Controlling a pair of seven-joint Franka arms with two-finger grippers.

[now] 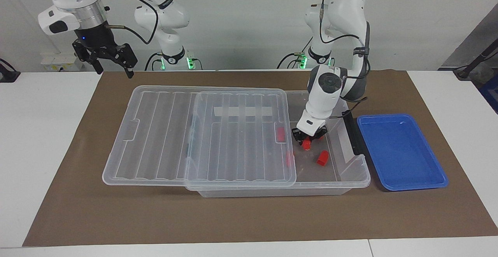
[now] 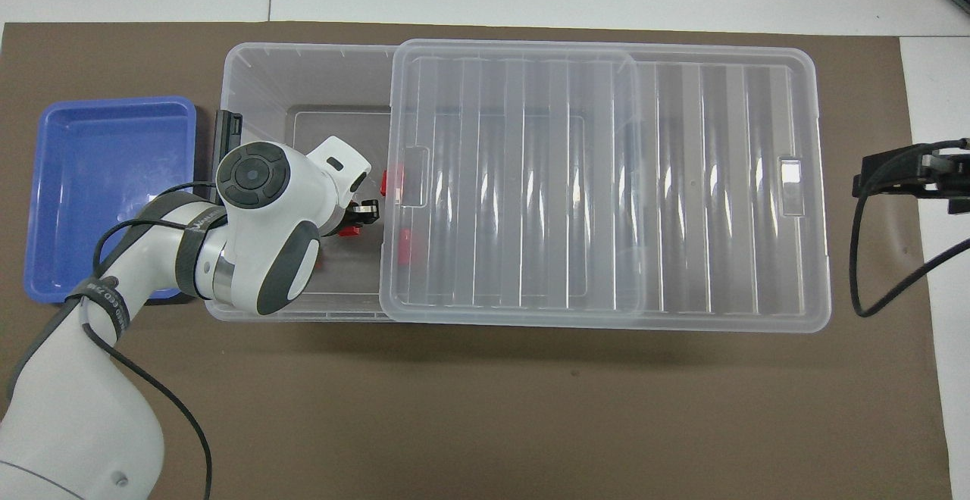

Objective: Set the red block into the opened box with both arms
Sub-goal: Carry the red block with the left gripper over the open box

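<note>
The clear box lies along the mat, its ribbed lid slid toward the right arm's end, so the end by the left arm is open. My left gripper reaches down into that open end, shut on a red block just above the box floor. In the overhead view the left gripper and its red block show beside the lid's edge. Another red block lies loose on the box floor. My right gripper hangs open and waits over the mat's corner at the right arm's end.
Two more red blocks sit in the box under the lid's edge. A blue tray lies beside the box's black handle, at the left arm's end. The brown mat covers the table's middle.
</note>
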